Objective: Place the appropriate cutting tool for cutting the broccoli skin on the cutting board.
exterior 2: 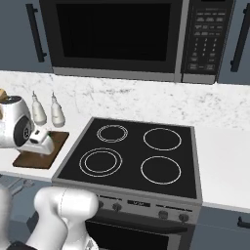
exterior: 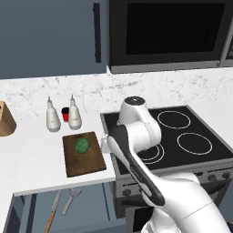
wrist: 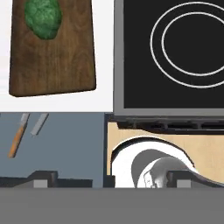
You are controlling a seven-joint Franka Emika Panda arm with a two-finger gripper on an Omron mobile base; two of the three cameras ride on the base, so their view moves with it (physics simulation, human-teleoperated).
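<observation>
Showing spread fingertips, knife blade cut off under the counter edge.

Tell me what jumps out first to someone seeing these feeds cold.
The green broccoli sitting on the dark cutting board on the white counter, left of the black stove. Below the counter's edge, in an open drawer, lie the wooden-handled knife and a silver utensil. The open gripper hovers near the stove's front corner, holding nothing.
</observation>
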